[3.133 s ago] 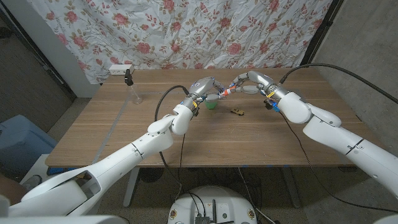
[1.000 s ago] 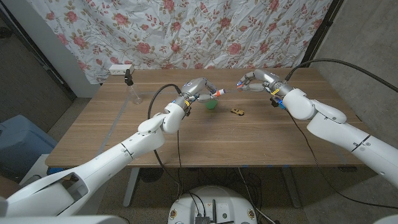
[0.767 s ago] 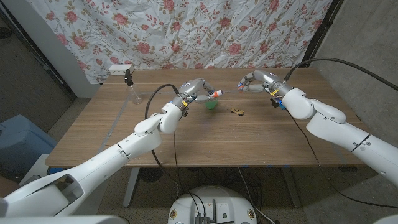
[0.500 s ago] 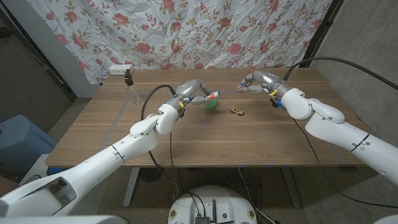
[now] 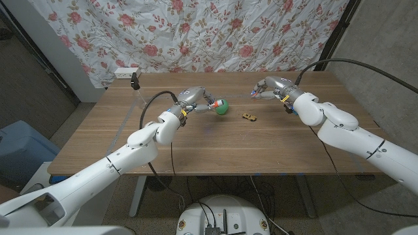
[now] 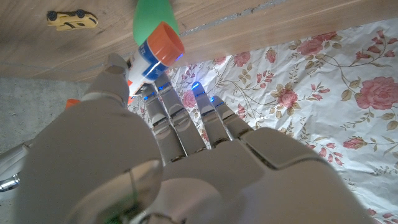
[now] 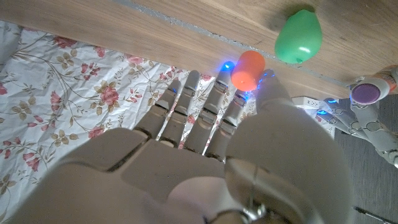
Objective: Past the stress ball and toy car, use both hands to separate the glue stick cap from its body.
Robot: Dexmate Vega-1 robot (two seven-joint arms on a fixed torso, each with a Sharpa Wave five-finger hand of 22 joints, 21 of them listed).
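While cap and body are apart, I hold each separately.
Left hand fingers pinch the glue stick body; right hand fingers pinch the orange cap.

White glue stick body, orange collar, in my left hand; orange cap in my right hand, well apart.
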